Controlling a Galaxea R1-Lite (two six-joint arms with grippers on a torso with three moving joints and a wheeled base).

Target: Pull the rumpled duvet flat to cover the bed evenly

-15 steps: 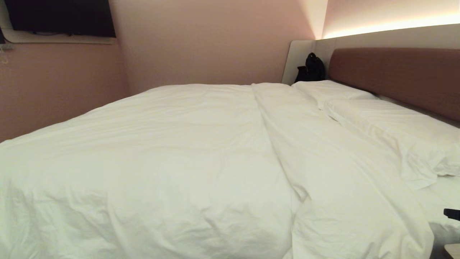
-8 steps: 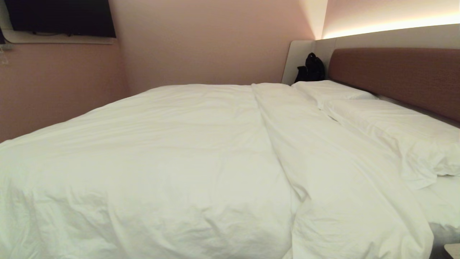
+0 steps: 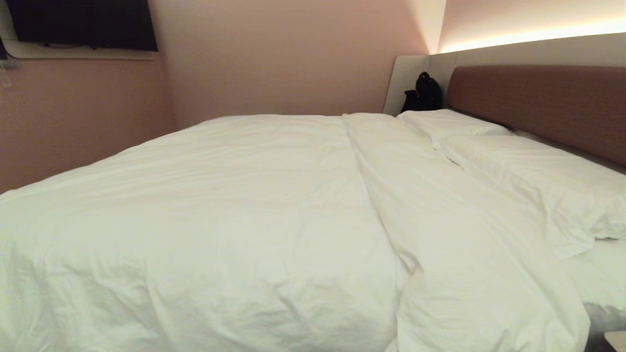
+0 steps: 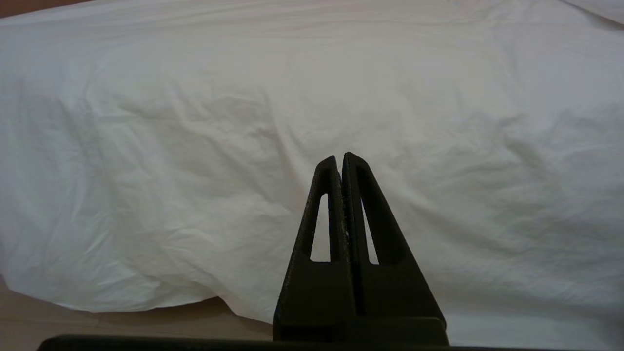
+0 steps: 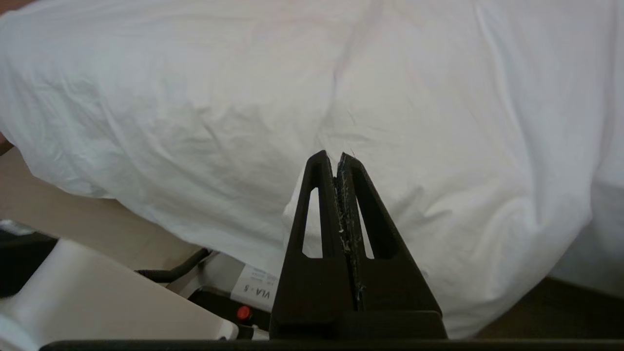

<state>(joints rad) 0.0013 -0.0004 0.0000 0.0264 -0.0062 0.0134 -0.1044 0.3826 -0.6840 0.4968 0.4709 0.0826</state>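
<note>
Both grippers hang low at the near side of the bed point(image 3: 604, 298), out of the head view: the left gripper point(image 4: 340, 157) and the right gripper point(image 5: 336, 155) each have their fingers pressed together on nothing, tips clear of the duvet point(image 3: 254, 215). It lies spread over the mattress, its near edge draping over the side, with a long ridge running away. Right of it lie two pillows point(image 3: 533, 171) against the brown headboard point(image 3: 538, 102). Far back stands a black bag point(image 3: 424, 93).

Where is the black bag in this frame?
In the head view the black bag sits at the far right corner of the bed, against the pale surround panel, just left of the brown headboard and behind the farther pillow.
</note>
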